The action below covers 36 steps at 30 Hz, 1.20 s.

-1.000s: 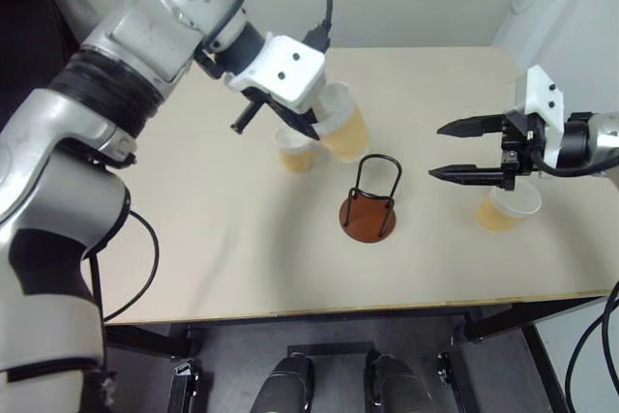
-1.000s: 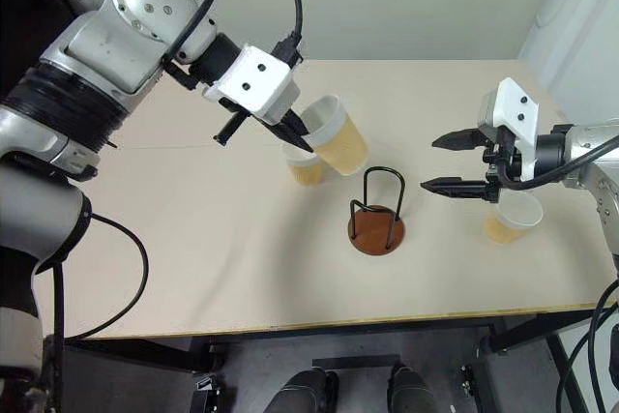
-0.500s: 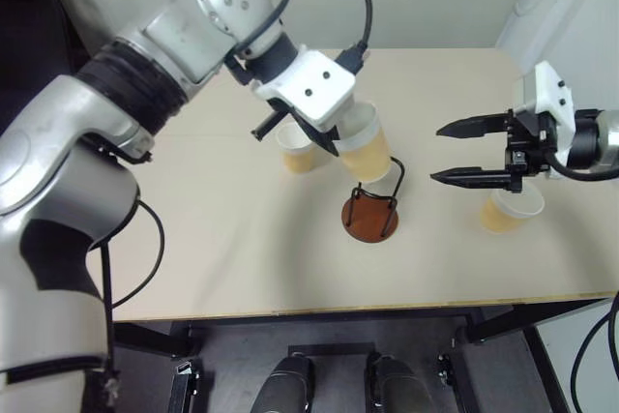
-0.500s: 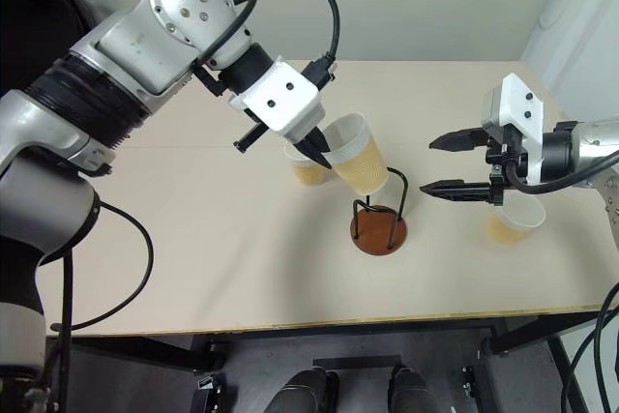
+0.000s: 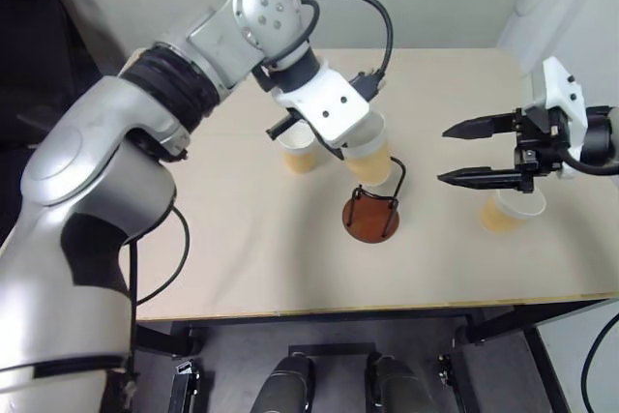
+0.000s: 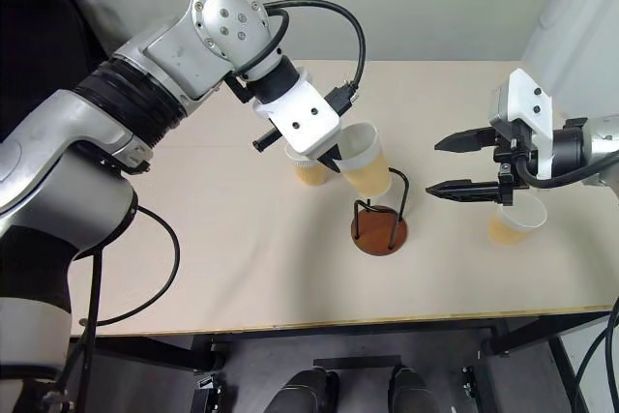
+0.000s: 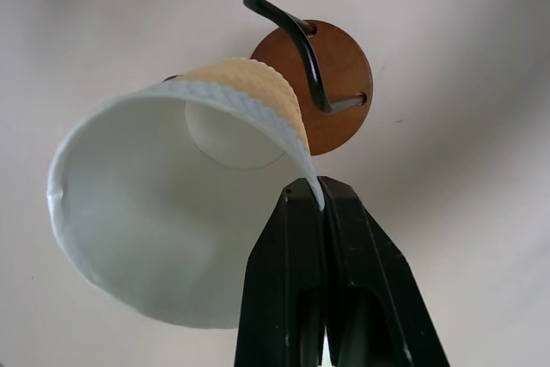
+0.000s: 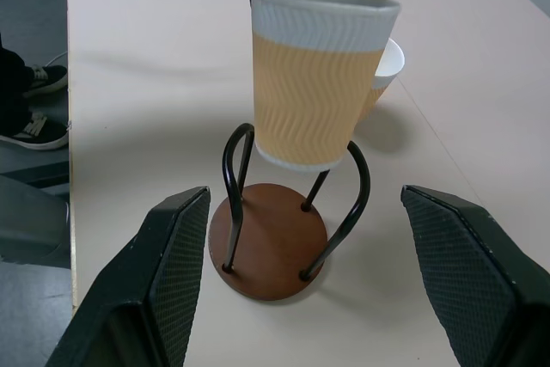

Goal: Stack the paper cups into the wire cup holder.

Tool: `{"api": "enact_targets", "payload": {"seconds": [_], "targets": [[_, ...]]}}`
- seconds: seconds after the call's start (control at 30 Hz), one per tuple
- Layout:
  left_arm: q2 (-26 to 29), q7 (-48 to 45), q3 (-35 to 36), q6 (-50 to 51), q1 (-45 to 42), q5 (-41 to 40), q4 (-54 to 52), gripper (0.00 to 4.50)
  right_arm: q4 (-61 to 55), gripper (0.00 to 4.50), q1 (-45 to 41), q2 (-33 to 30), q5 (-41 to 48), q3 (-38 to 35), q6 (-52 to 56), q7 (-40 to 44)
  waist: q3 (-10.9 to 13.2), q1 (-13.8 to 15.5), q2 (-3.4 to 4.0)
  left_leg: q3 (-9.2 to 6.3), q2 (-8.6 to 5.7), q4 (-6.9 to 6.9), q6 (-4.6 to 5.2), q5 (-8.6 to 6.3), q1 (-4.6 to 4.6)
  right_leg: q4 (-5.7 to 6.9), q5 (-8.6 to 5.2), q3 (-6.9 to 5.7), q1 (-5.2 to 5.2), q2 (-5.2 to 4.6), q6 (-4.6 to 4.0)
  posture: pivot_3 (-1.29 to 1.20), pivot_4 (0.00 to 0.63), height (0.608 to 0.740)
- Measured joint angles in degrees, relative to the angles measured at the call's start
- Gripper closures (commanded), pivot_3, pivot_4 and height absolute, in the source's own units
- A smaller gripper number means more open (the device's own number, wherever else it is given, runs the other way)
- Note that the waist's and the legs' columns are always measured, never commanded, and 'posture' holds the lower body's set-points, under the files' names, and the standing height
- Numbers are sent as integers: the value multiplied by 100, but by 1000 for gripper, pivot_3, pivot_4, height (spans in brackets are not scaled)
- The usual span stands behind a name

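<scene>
My left gripper (image 5: pixel 338 147) is shut on the rim of a paper cup (image 5: pixel 369 154), one finger inside and one outside. The cup hangs nearly upright, its bottom level with the tops of the black loops of the wire cup holder (image 8: pixel 266 242), which stands mid-table on its brown disc (image 5: pixel 368 222). A second paper cup (image 5: pixel 298 154) stands on the table just behind and left of the holder. A third cup (image 5: pixel 510 210) stands at the right, below my right gripper (image 5: pixel 443 154), which is open, empty and pointing toward the holder.
The pale table (image 5: pixel 222 239) ends at its front edge close below the holder. A black cable (image 5: pixel 382 26) loops from my left wrist above the table. A wall runs behind the table's far edge.
My left gripper has carried the cup right and down, from beside the standing cup to just over the holder, and the cup has turned more upright. The right gripper has stayed put.
</scene>
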Motion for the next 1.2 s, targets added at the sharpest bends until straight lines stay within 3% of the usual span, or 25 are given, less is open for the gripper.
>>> {"api": "enact_targets", "payload": {"seconds": [1.07,1.2], "targets": [[-564,0,108,-445,27,587,479,4479,-222,893,225,-69,106,-193,117,-130,0,26,0,0,0,69,19,-38,1,1,0,5,28,2,23,0,150,740],[-686,-1,158,-450,115,554,429,3494,-272,893,291,-82,154,-201,159,-135,0,35,0,3,1,71,20,-42,1,0,0,10,29,1,26,0,150,740]]}}
